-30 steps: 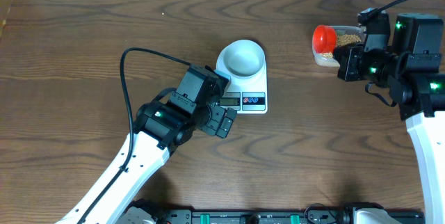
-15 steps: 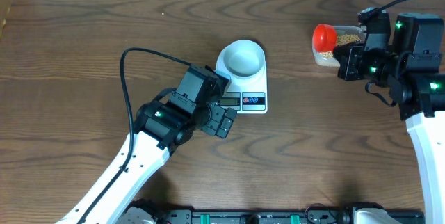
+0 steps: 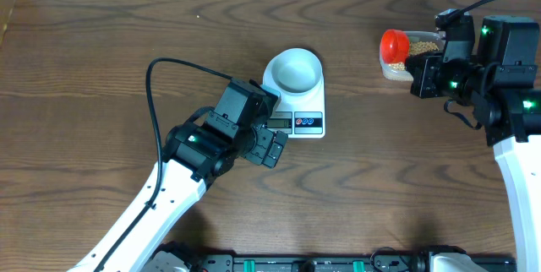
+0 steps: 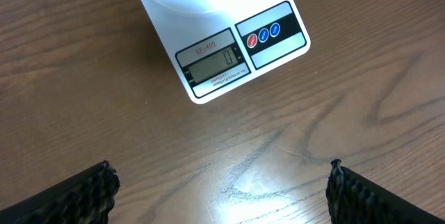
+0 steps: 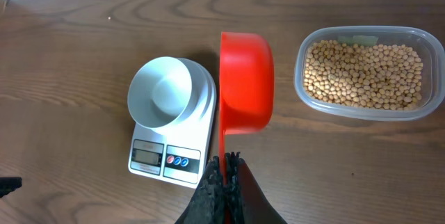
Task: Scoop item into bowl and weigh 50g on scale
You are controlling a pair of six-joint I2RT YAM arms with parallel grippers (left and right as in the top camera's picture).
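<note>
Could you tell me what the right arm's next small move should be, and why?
Probably dip the red scoop into the beans in the tub: the right gripper is shut on its handle, the bowl on the scale is empty, and the display reads zero.

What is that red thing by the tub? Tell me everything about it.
A scoop of glossy red plastic: a deep round cup on a thin straight handle. The right gripper is shut on the handle's end. The cup is turned on its side, its inside hidden, beside the clear tub of beans; contact with it is unclear.
</note>
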